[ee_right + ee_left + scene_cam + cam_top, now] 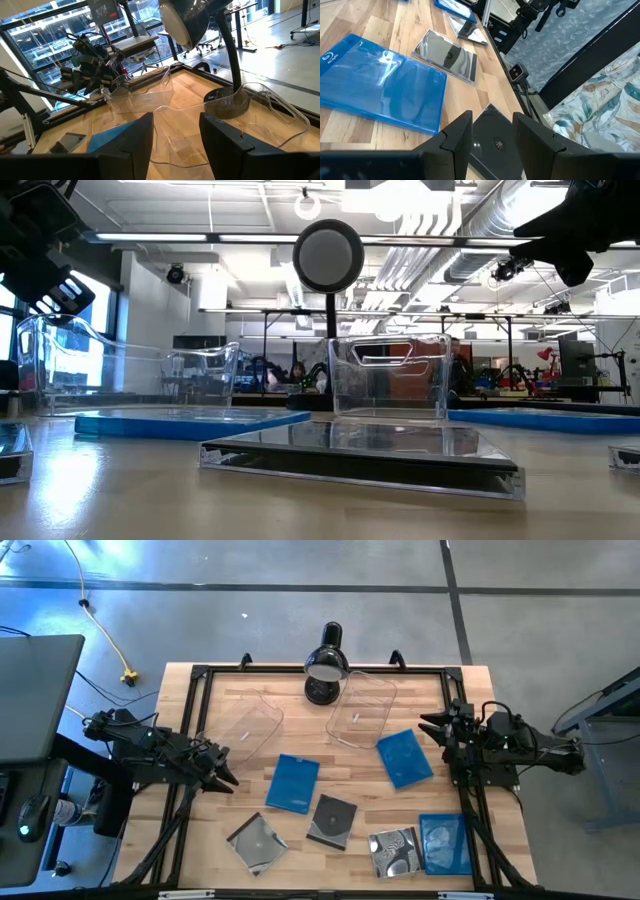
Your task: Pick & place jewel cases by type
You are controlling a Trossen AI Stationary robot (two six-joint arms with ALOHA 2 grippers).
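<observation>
Beside the desk lamp, I hold both grippers, left and right, empty and parted; jewel cases look thin, slick, brittle — best pinched at opposite edges.

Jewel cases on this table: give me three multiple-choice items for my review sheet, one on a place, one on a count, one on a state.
1. Where does the black desk lamp stand?
A. at the table's far edge, between the two clear tubs
B. at the near edge
C. off the table

2. How many blue jewel cases lie on the table?
A. one
B. three
C. five

3. What are the end effectors holding?
A. a blue case each
B. a tub each
C. nothing; both are open

Key: 1 A, its base sits between the left clear tub and the right clear tub. 2 B, blue cases show at and. 3 C, the left end effector and right end effector hang open beside the cases, fingers empty.
</observation>
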